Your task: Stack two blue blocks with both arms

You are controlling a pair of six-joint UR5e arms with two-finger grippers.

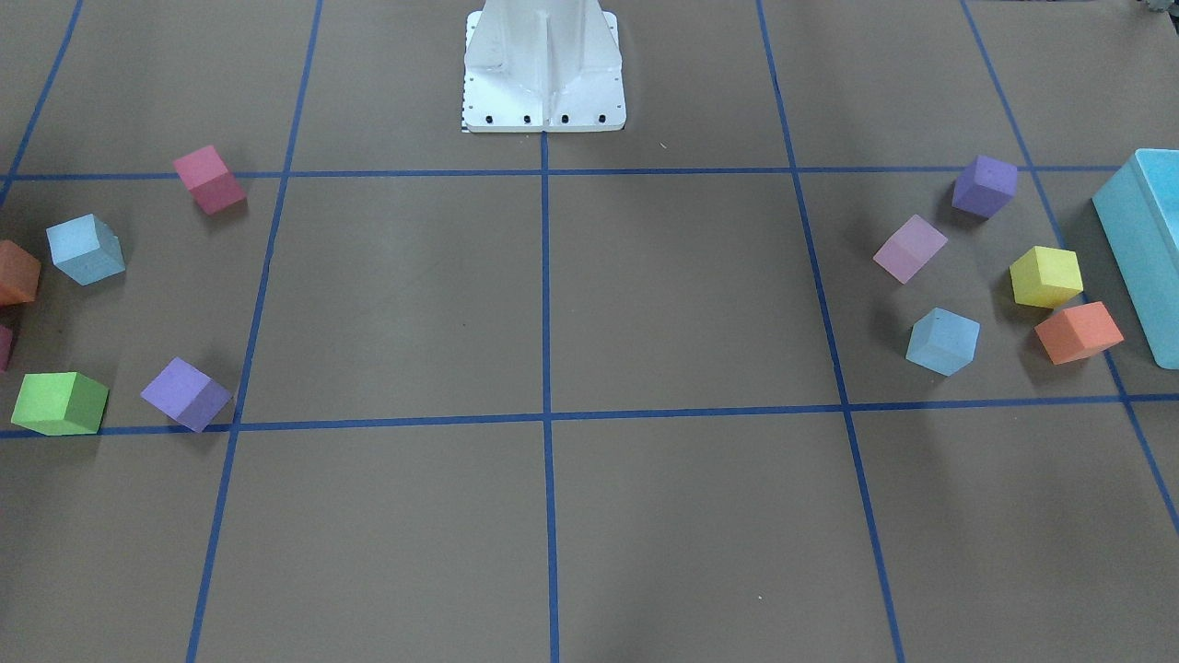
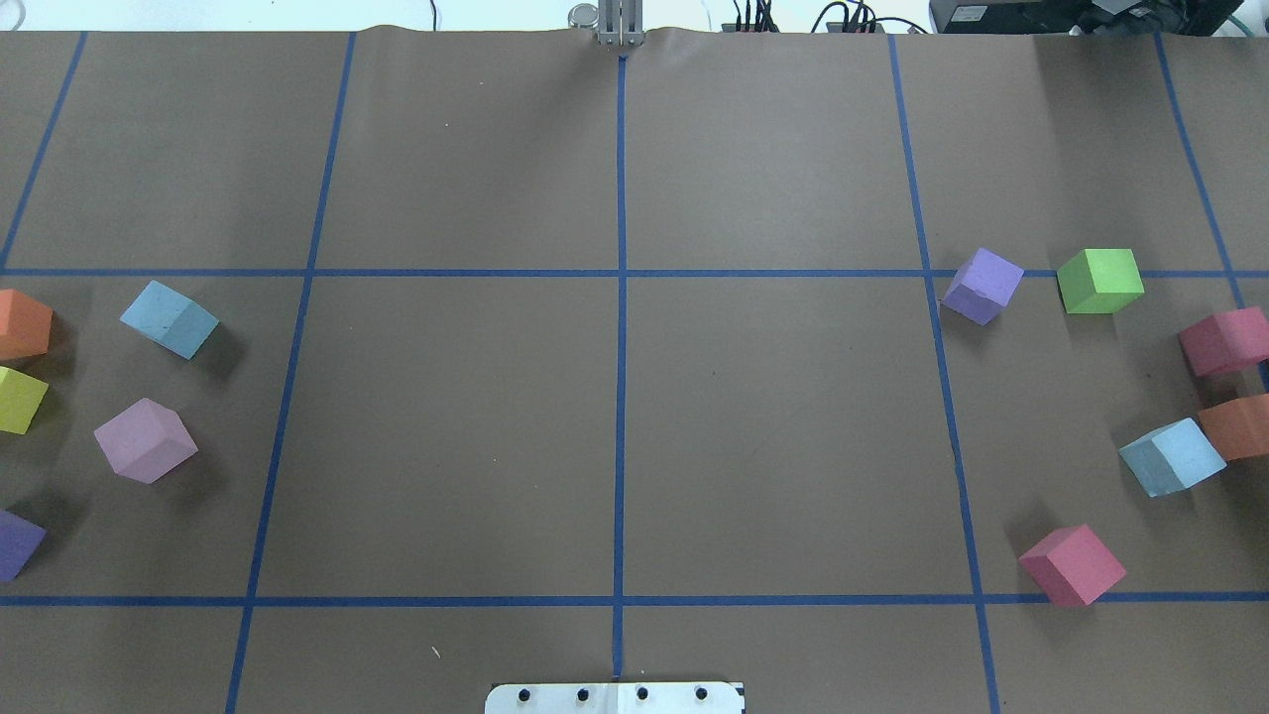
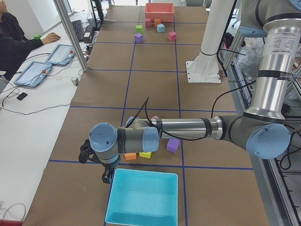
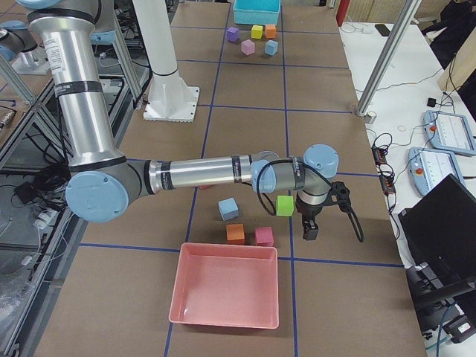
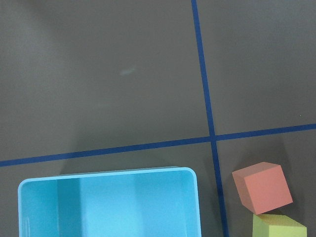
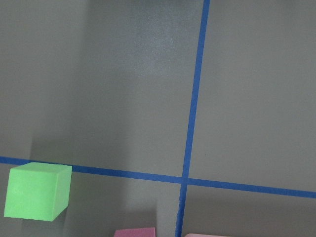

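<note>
Showing both arms stretched low over the worktop [image 2: 446, 446]. The left gripper [image 3: 108, 176] hangs by the turquoise bin [image 3: 141, 202] and the right gripper [image 4: 309, 225] beside the green cube [image 4: 285, 205]; whether either is parted or closed cannot be told. The first blue block [image 1: 942, 342] rests roughly beyond the orange cube [image 1: 1078, 331] from the left gripper. The second blue block [image 4: 228, 209] sits past the green cube from the right gripper.

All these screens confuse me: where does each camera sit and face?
Front-facing: across the table, facing the robot; only white pedestal shows.
Overhead: behind the robot, looking forward; only pedestal's base.
Left: table's end; left arm nearest.
Right: opposite end; right arm nearest.
Left wrist: down on turquoise bin; no robot parts.
Right wrist: down on green cube; no robot parts.
Shared: front-facing and overhead show both blue blocks.
</note>
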